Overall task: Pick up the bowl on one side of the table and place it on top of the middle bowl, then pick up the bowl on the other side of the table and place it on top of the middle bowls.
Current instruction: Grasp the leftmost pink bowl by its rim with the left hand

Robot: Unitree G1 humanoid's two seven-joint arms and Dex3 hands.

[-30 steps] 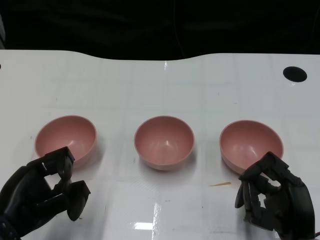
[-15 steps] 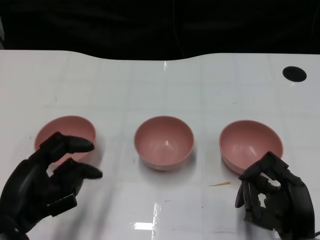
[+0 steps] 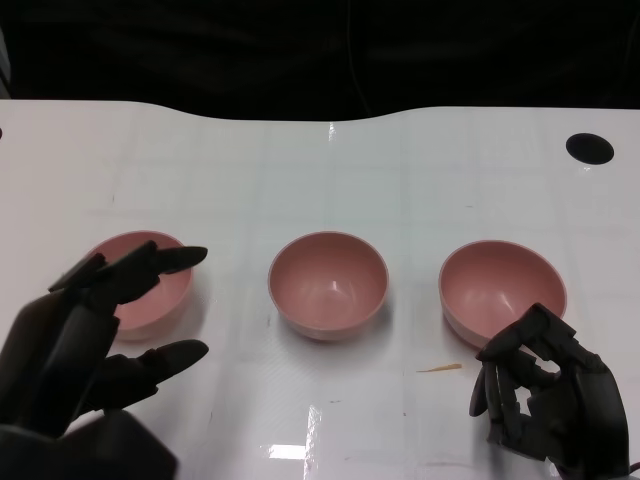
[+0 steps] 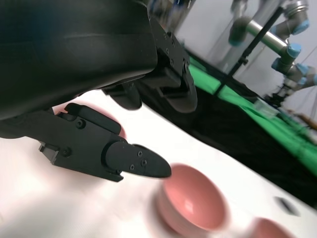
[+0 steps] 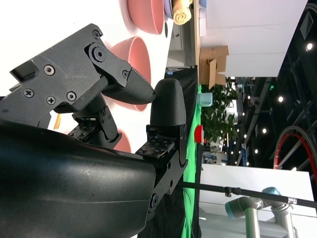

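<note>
Three pink bowls stand in a row on the white table [image 3: 320, 170]: the left bowl [image 3: 150, 285], the middle bowl [image 3: 328, 283] and the right bowl [image 3: 502, 288]. My left hand [image 3: 85, 345] hovers at the left bowl's near side, fingers spread apart and reaching over its rim, holding nothing. My right hand [image 3: 548, 395] sits just in front of the right bowl with its fingers curled in on nothing. In the left wrist view the left hand's fingers [image 4: 133, 161] point toward the blurred middle bowl [image 4: 195, 203]. The right wrist view shows the middle bowl [image 5: 141, 57] past curled fingers [image 5: 166, 104].
A black round hole [image 3: 589, 148] lies in the table's far right corner. A small brown mark [image 3: 440, 369] lies on the table between the middle and right bowls. The table's far edge borders a dark background.
My left hand has risen and uncurled, its fingers now spread and reaching forward over the left bowl's rim. The right hand and all three bowls have stayed put.
</note>
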